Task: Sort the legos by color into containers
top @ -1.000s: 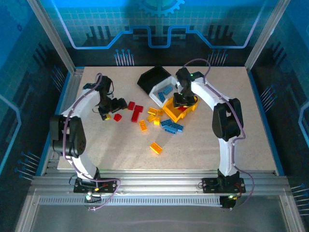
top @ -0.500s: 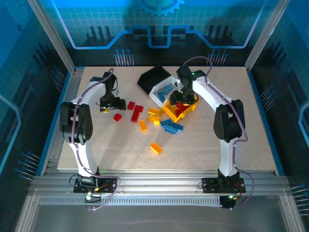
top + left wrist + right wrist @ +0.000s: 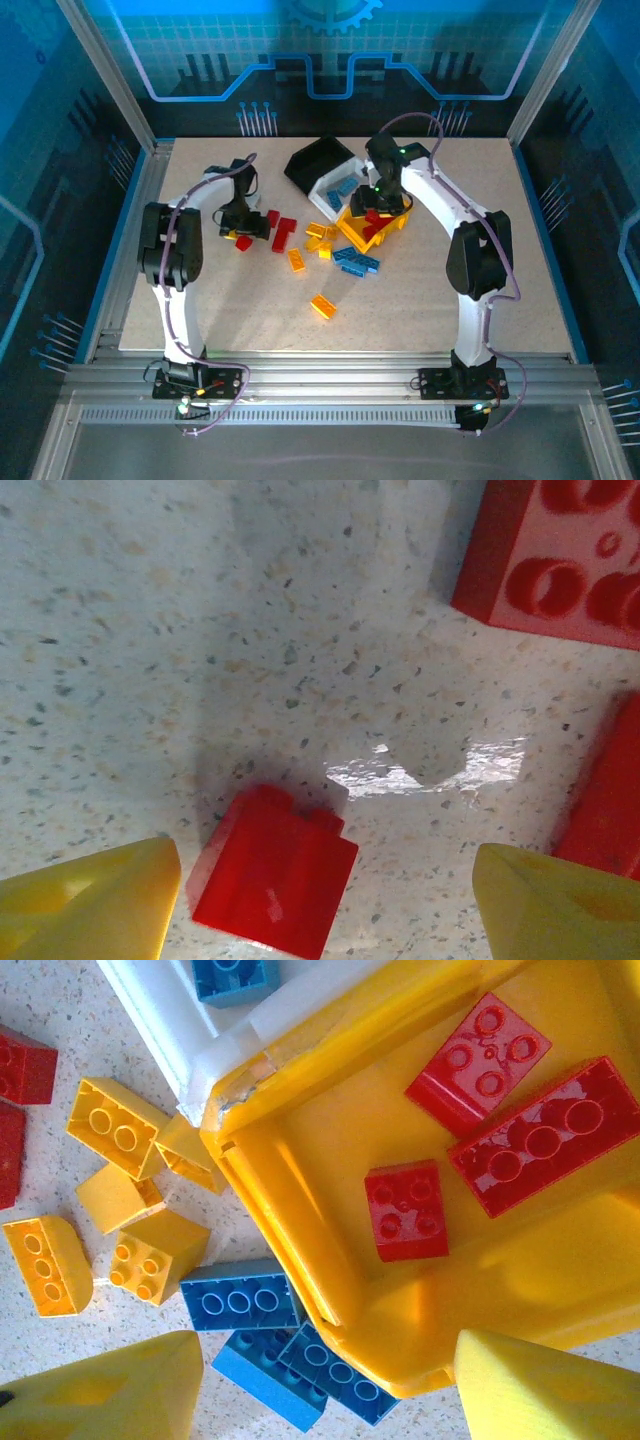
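My left gripper (image 3: 325, 905) hung with jaws apart over a small glossy red plastic brick (image 3: 275, 880) lying just beside one finger, with bare speckled tabletop (image 3: 200, 630) beyond it. My right gripper (image 3: 330, 1390) was spread wide above the sloped front edge of the yellow plastic bin (image 3: 290, 1230), where three red bricks (image 3: 405, 1210) lay inside.

The counter (image 3: 150, 630) is pale beige with dark and tan specks. Three glossy red bricks (image 3: 405, 1210) lie in the yellow bin (image 3: 290, 1190); the white bin (image 3: 160, 1030) has a blue brick (image 3: 235, 975) (the third bin (image 3: 312, 160) is black). Loose yellow-orange bricks (image 3: 110, 1125) and blue bricks (image 3: 240, 1295) show too.
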### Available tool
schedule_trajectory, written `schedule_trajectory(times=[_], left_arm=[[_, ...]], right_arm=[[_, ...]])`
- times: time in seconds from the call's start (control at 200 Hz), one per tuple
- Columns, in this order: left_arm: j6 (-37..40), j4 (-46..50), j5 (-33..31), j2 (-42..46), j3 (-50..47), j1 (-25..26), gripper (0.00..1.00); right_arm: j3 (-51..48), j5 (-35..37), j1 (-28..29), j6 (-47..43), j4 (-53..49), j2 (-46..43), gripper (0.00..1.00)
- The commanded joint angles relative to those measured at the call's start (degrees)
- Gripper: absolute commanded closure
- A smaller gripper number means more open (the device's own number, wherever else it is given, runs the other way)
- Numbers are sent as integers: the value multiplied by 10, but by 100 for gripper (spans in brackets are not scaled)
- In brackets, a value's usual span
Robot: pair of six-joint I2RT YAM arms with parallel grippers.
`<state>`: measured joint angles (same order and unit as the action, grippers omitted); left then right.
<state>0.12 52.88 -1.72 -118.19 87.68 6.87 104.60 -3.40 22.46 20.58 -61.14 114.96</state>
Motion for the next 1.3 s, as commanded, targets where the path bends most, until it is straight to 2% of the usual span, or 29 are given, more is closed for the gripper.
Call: schedule_trajectory(times=[0.0, 0.11, 0.32, 0.485, 0.695, 0.871, 1.051, 1.176, 1.296], left_arm=[[3, -7, 1, -18, -10, -1, 23], [-4, -6, -1, -17, -15, -1, 25], [-21, -8, -8, -2, -51, 0, 45], [-29, -4, -15, 4, -75, 0, 48], [-35, 0, -15, 12, -80, -1, 64], [-48, 11, 5, 41, -88, -1, 67], [-97, 28, 74, 107, -90, -5, 68], [-171, 14, 187, 150, -81, -1, 67], [-281, -58, 280, 180, -84, 21, 67]], right_arm=[[-1, 8, 10, 10, -22, -30, 31], [-8, 13, 15, 15, -22, -39, 32], [-35, 16, 20, 27, -7, -53, 32], [-38, 17, 26, 29, -3, -53, 32], [-30, 21, 31, 27, -6, -55, 32], [-39, 27, 32, 29, -4, -75, 32], [-73, 27, 26, 36, 12, -127, 32], [-155, -1, 15, 60, 61, -196, 31], [-240, -22, 5, 92, 109, -266, 31]])
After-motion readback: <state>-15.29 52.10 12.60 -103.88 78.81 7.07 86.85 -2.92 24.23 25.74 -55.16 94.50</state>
